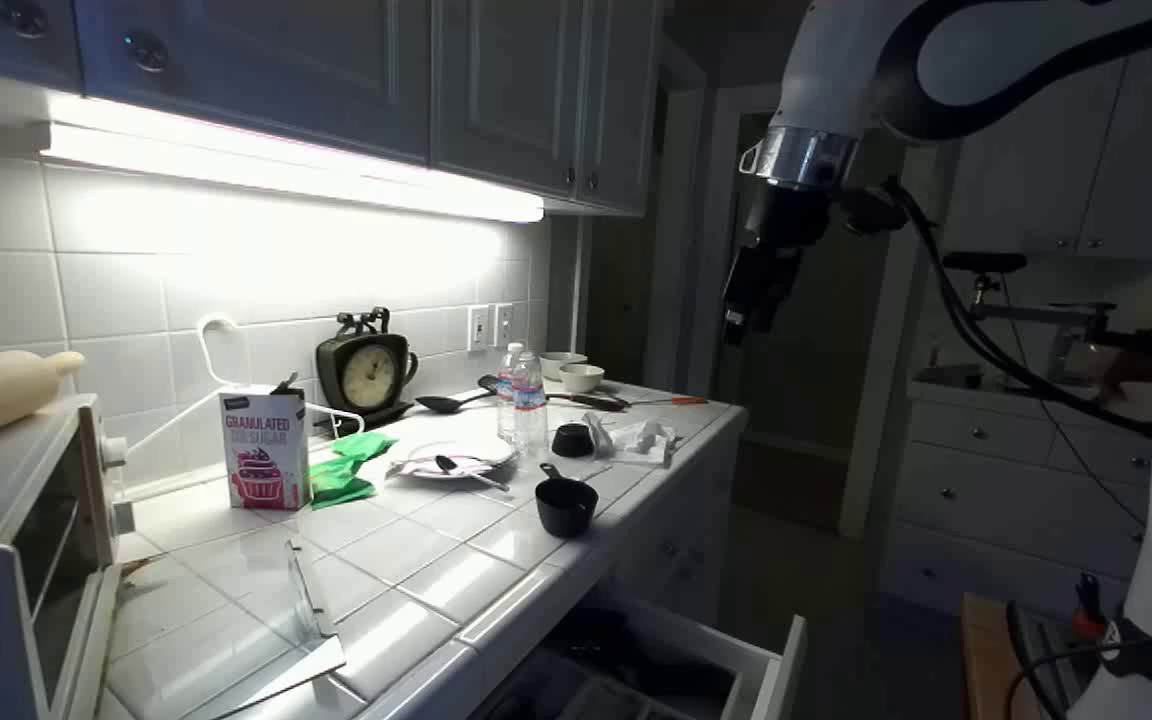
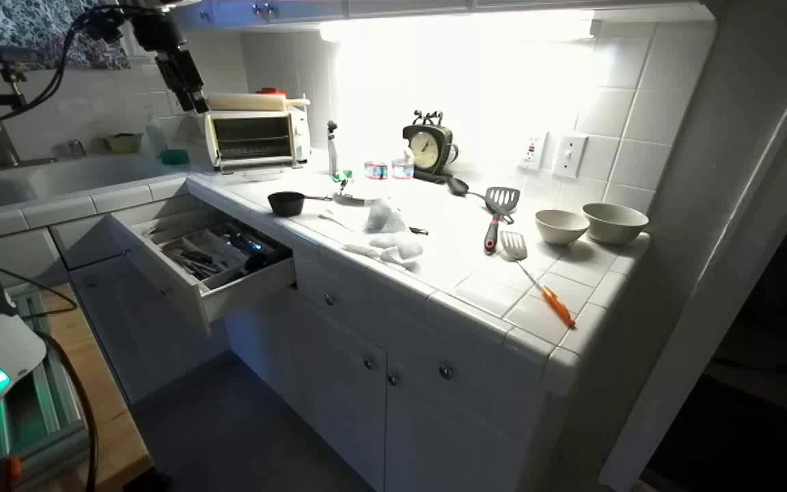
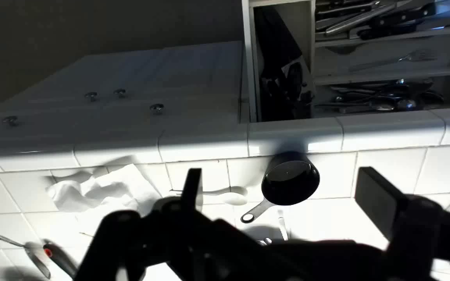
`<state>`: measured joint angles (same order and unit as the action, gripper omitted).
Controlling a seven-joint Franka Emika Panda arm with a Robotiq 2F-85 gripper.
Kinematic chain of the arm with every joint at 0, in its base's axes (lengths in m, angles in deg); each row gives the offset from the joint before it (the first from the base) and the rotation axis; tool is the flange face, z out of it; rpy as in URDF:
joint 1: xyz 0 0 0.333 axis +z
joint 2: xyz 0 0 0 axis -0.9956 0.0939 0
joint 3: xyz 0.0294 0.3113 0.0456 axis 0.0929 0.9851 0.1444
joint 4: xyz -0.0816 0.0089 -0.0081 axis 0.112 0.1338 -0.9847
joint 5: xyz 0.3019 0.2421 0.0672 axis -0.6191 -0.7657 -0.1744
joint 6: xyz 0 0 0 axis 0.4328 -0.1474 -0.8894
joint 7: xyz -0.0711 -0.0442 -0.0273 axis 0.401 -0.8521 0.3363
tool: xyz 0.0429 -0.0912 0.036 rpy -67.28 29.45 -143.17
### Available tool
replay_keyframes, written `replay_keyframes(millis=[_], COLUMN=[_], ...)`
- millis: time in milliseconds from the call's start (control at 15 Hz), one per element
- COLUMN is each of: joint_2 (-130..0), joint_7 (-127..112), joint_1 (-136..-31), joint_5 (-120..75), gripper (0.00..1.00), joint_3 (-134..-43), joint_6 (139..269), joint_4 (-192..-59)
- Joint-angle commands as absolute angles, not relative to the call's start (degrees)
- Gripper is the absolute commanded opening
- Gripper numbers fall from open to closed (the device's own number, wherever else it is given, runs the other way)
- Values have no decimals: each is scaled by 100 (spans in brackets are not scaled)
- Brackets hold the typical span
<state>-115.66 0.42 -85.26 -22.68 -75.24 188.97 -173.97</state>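
Observation:
My gripper (image 3: pixel 283 191) is open, its two fingers wide apart with nothing held between them. Below it in the wrist view, a black measuring cup (image 3: pixel 290 181) appears in the gap, its short handle pointing towards the lower left. This cup rests on the white tiled counter near the front edge, as an exterior view shows (image 1: pixel 566 505). In both exterior views the gripper (image 1: pixel 751 295) hangs in the air, higher than the cup and touching nothing. Left of the cup in the wrist view lie a white spoon (image 3: pixel 233 198) and crumpled white paper (image 3: pixel 104 191).
An open drawer (image 2: pixel 154 270) of cutlery juts out below the counter. On the counter stand a sugar box (image 1: pixel 266 450), water bottles (image 1: pixel 528 410), a plate (image 1: pixel 451 462), a black clock (image 1: pixel 368 372), bowls (image 2: pixel 561 227) and an orange-handled spatula (image 2: pixel 557 306). Cabinets hang above.

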Motion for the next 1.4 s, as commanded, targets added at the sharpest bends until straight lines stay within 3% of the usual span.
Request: replay_keyframes(millis=[0,333,667,933,1333], joint_2=[-11558,-11558,-11091,-10413,-9604], joint_7=[72,72,1114,657,-159], joint_1=[-8460,-8460,-9182,-9172,-8990], joint_5=[-2228,-2228,-1442,-1783,-2531], gripper=[100,100,100,100,100], joint_3=[-7581,-7581,-7483,-7939,-8607], joint_6=[18886,18886,20356,21431,21679], joint_4=[-17389,-17389,-17386,-17308,-16997])
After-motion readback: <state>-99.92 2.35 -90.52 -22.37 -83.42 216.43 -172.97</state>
